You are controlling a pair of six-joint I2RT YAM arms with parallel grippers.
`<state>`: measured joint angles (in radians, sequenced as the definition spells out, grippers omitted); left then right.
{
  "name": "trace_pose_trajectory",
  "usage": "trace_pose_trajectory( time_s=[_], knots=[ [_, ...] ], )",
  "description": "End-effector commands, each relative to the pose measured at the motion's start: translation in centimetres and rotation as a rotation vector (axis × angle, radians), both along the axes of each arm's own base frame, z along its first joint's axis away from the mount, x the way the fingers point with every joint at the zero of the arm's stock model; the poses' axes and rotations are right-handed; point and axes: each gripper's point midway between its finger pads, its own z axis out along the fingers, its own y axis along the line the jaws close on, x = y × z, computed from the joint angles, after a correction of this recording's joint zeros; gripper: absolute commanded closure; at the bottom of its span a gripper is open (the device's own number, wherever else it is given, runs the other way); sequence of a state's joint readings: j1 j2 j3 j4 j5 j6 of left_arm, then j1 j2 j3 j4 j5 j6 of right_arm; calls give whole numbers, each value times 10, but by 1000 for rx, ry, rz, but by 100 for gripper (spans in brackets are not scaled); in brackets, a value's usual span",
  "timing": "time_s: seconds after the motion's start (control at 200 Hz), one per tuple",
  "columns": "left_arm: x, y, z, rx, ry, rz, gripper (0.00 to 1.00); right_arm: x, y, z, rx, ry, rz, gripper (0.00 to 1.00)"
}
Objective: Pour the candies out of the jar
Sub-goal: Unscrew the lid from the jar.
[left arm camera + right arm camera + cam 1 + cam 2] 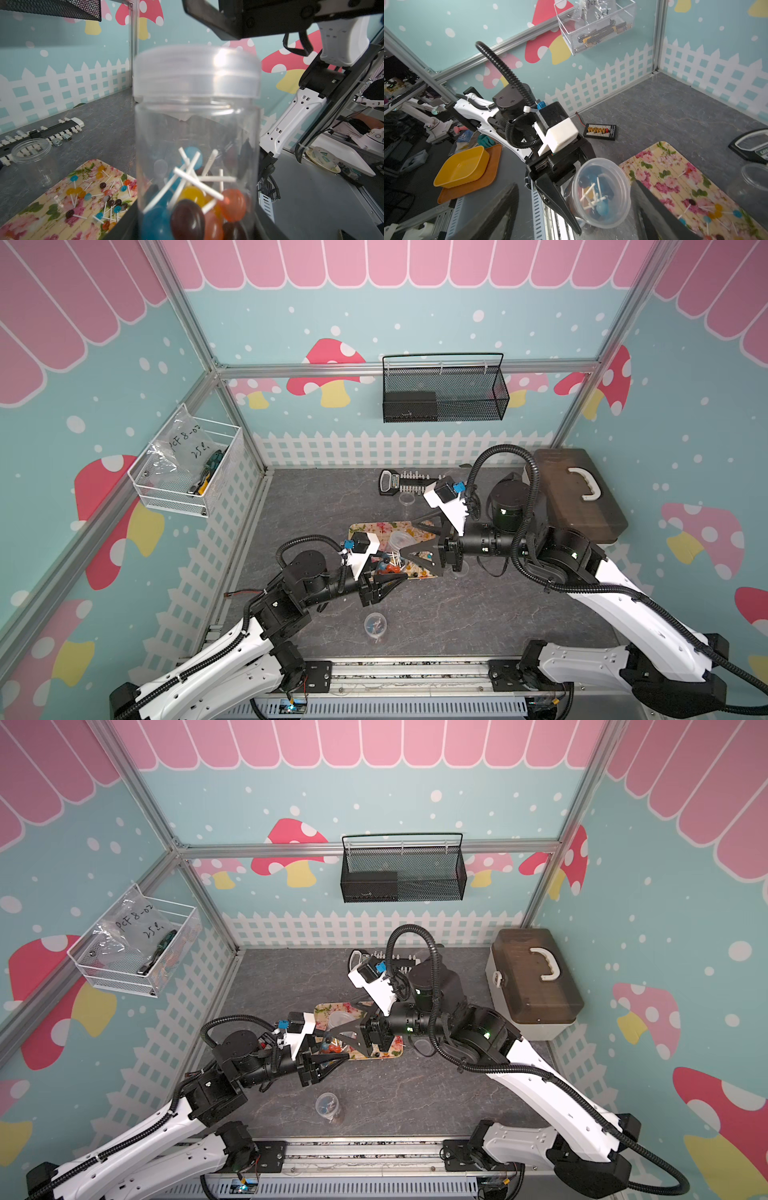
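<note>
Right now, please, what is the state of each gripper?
Left gripper: closed, holding the jar.
Right gripper: open, holding nothing.

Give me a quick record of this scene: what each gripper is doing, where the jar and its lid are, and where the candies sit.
left gripper: shut on the jar
lid: on the jar's mouth; screwed tight or loose, cannot tell
right gripper: open, above the lid, not gripping it
candies in jar: a cluster at the bottom
candies on tray: scattered over the floral tray
empty jar: lidless, upright beside the tray
status: held jar not yet poured
</note>
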<state>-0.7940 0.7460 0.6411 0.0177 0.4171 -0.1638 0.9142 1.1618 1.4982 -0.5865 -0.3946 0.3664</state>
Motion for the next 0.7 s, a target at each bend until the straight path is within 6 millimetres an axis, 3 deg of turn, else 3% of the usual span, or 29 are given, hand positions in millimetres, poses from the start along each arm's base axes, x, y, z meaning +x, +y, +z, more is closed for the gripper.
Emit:
trace_pose_trajectory(
  time_s=[0.0, 0.215, 0.695],
  knots=[
    [5, 4, 4, -1, -38, 34, 41, 10, -2, -18, -50, 84, -97, 17],
    [8, 2, -1, 21, -37, 36, 41, 16, 10, -25, -45, 124, -111, 17],
    [8, 0, -3, 28, -34, 30, 41, 28, 14, -44, -95, 149, -161, 19]
  ],
)
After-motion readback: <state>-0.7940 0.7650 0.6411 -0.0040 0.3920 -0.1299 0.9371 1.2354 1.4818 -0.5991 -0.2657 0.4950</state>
